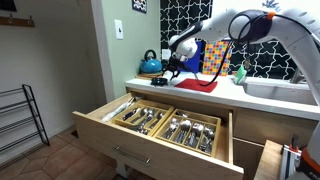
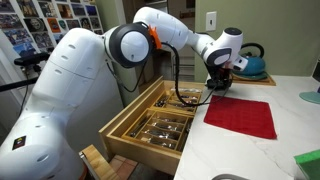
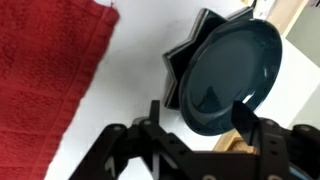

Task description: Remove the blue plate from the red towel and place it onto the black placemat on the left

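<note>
In the wrist view the dark-blue plate [image 3: 225,70] lies on a black, star-edged placemat [image 3: 176,75], to the right of the red towel [image 3: 45,75]. My gripper [image 3: 198,108] is open right over the plate's near edge. One finger is outside the rim on the left and the other is over the rim on the right. In both exterior views the gripper [image 1: 172,64] [image 2: 218,82] is low over the counter, just beyond the red towel [image 1: 195,85] [image 2: 240,116]. The plate is visible just below the gripper in the first.
A teal kettle [image 1: 150,63] [image 2: 250,64] stands at the counter's end, close to the gripper. A tall blue board [image 1: 214,55] leans against the patterned wall. An open cutlery drawer [image 1: 165,122] [image 2: 155,120] juts out below the counter edge. A green object [image 2: 308,160] sits near the sink.
</note>
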You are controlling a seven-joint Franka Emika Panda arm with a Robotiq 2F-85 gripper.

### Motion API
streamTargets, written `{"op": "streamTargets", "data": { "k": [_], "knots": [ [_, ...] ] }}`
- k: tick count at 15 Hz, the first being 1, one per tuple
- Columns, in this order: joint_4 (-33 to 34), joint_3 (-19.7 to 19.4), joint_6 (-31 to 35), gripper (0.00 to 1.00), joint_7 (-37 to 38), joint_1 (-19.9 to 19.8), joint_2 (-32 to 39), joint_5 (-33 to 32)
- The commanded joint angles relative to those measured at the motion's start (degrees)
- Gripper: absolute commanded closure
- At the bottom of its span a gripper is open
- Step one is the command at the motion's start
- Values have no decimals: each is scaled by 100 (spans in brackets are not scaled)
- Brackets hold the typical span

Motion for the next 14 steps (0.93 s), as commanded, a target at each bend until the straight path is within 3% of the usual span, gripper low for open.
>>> {"op": "streamTargets", "data": {
  "k": [1, 5, 10, 14],
  "knots": [
    [-93, -75, -172, 0, -3, -29, -204, -288],
    [-476, -430, -475, 0, -37, 37, -713, -1035],
    [-1091, -611, -1190, 0, -382, -3, -1610, -1548],
    [-1848, -746, -1261, 0, -513, 116, -2421, -2023]
  ]
}}
